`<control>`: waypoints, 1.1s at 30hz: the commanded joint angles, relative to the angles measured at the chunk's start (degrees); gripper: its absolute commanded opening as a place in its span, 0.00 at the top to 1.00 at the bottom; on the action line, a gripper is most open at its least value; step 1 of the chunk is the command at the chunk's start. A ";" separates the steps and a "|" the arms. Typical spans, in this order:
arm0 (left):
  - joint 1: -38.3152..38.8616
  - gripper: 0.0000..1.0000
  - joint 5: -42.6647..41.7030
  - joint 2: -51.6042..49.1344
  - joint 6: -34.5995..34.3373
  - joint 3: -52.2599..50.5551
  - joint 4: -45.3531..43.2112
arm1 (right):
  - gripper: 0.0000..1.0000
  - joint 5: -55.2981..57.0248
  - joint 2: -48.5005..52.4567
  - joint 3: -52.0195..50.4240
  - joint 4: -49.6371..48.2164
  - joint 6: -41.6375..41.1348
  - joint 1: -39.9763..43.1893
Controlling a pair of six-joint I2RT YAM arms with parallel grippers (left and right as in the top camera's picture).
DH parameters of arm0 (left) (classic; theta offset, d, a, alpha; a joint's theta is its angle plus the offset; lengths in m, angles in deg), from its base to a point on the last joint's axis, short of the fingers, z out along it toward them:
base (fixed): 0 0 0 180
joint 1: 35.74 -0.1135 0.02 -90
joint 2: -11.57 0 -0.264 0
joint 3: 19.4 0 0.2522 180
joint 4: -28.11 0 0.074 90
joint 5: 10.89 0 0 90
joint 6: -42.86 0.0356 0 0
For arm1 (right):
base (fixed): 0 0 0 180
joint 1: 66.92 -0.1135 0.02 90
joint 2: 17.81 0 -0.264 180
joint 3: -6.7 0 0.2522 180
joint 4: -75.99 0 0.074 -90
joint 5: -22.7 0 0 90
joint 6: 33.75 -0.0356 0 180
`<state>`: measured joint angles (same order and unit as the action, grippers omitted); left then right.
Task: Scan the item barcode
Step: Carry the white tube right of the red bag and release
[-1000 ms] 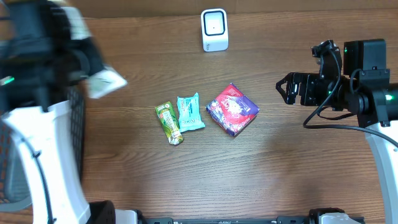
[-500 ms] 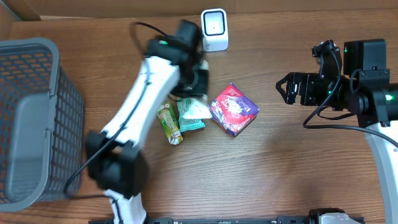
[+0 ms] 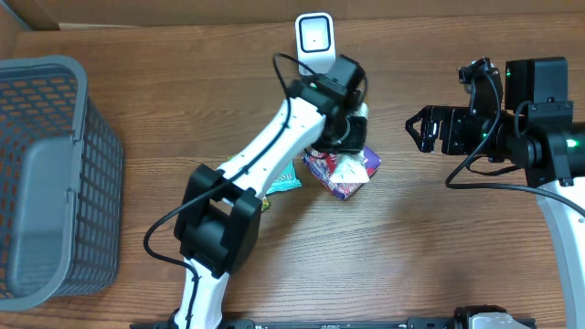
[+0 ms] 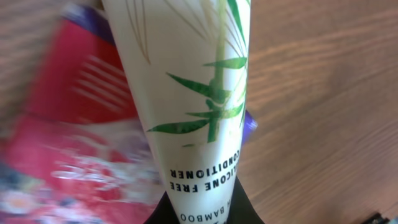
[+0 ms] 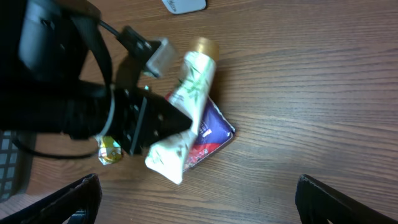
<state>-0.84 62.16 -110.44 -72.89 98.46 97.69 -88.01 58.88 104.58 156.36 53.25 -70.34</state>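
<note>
The table (image 3: 439,256) is brown wood with a clear grain and a soft, low sheen. The tube (image 4: 193,93) is smooth, glossy white plastic printed with green leaves, and its cap (image 5: 204,45) has a shiny gold finish. The packet (image 5: 214,127) is glossy purple and red film. The basket (image 3: 64,100) at the left is matt grey plastic mesh, and the scanner (image 3: 315,37) at the far edge is smooth white plastic

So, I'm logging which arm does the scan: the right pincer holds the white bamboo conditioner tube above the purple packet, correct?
Not the right one. The left pincer holds the white bamboo conditioner tube above the purple packet, as the right wrist view shows; the right pincer stands open and empty.
</note>
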 commanded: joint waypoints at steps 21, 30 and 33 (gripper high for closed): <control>3.13 0.96 -4.52 0.70 -5.25 0.28 -1.40 | 0.00 0.07 -0.04 1.40 -0.39 -0.15 -0.15; 4.96 0.96 -3.91 -1.38 -7.13 -0.87 -4.57 | 0.00 0.07 -0.04 1.40 -0.09 -0.15 -0.15; 4.92 0.96 -3.91 -3.34 -7.93 -0.87 -4.90 | 0.00 0.07 -0.04 1.40 0.00 -0.15 -0.15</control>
<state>4.31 59.52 -111.73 -79.23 97.78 93.31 -88.01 58.88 104.58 156.45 53.25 -70.34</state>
